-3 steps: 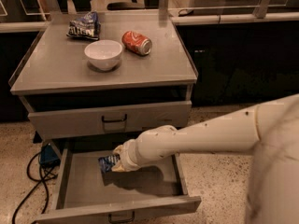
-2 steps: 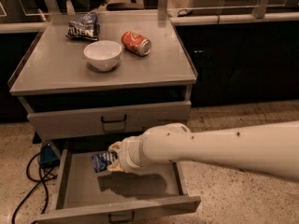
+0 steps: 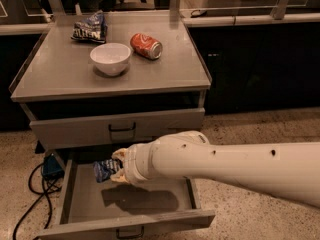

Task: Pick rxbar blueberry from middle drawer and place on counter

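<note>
Hand (image 3: 116, 167) clamped on the rxbar blueberry (image 3: 103, 170), over the left part of the open middle drawer (image 3: 95, 211). A shadow on the drawer floor suggests the bar hangs clear of it, probably held at that height to pass over the drawer walls toward the counter (image 3: 65, 76). Bar: small, dark blue wrapper, pale print, sticking out left of the fingers. Bowl (image 3: 110, 58), red can (image 3: 146, 46) and chip bag (image 3: 90, 29) sit on the counter's far half.

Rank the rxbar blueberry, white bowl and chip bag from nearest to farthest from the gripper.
The gripper hangs over the middle drawer.
1. rxbar blueberry, held in its fingers.
2. white bowl, mid counter.
3. chip bag, counter's back left.
</note>
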Robot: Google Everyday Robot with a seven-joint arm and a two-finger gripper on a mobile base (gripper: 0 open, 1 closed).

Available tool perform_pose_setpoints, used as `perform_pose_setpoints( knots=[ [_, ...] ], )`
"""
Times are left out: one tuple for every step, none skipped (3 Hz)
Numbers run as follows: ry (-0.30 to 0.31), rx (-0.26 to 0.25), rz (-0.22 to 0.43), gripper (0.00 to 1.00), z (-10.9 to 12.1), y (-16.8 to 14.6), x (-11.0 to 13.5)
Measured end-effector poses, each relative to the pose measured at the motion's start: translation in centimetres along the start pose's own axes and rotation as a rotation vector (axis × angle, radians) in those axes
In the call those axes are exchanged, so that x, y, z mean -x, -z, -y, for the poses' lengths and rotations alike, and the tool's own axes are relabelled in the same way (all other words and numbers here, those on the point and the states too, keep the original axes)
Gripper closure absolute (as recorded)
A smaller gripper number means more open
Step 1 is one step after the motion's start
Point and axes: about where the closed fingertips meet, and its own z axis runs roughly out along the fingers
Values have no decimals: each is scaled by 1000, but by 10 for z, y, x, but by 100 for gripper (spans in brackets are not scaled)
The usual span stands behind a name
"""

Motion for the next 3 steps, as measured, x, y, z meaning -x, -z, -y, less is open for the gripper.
perform_pose_setpoints(
  knots=[
    [0,-19,-1,100,34,11,-1],
    [26,-95,-24,100,111,60,4],
    [99,-268,-20,100,196,144,48]
  ],
)
